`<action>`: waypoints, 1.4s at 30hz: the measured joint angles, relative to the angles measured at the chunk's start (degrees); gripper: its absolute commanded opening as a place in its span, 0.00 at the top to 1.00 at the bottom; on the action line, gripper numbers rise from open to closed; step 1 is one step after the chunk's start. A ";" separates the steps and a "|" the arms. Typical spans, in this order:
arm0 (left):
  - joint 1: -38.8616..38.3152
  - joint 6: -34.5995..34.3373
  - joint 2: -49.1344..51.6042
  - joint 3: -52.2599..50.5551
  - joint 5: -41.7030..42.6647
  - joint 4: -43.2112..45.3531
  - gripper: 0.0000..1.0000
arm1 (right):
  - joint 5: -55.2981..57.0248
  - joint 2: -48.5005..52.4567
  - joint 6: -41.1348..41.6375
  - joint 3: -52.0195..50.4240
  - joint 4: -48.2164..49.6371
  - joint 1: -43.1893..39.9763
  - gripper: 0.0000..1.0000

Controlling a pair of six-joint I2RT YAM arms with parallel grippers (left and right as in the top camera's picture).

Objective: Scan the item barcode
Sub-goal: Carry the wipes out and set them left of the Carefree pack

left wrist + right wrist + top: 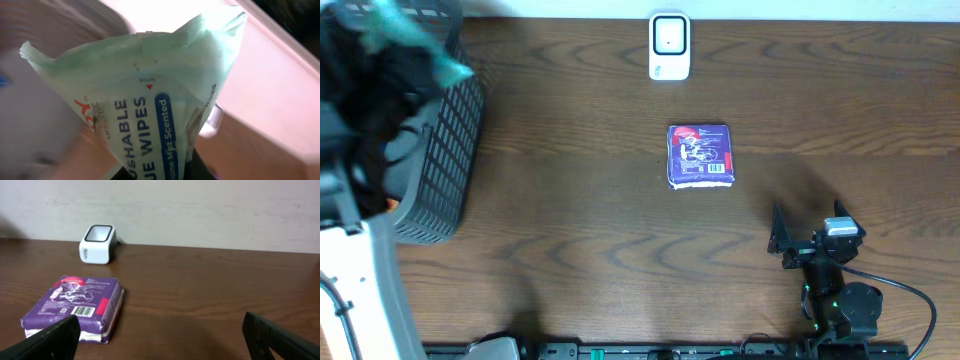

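My left gripper (165, 172) is shut on a pale green pack of flushable wipes (150, 100), which fills the left wrist view. In the overhead view the same pack (415, 35) shows as a teal blur above the basket at the top left, and the left arm hides most of it. A white barcode scanner (669, 45) stands at the back centre of the table, also visible in the right wrist view (98, 243). My right gripper (807, 222) rests low at the front right, open and empty (165, 340).
A purple pack (700, 155) lies flat mid-table in front of the scanner, its barcode (78, 311) facing up. A dark mesh basket (445, 150) stands at the left edge. A pale wall runs behind the table.
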 measured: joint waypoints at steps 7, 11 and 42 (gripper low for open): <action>-16.92 3.39 4.70 -2.36 0.42 -2.21 0.93 | 0.00 0.00 0.00 0.00 -0.02 0.00 0.01; -23.02 4.63 10.78 -4.52 -1.53 -3.48 0.93 | 0.00 0.00 0.00 0.00 0.00 0.00 0.01; -37.81 12.68 47.41 -5.60 -2.64 5.75 0.92 | 0.00 0.00 0.00 0.00 -0.02 0.00 0.01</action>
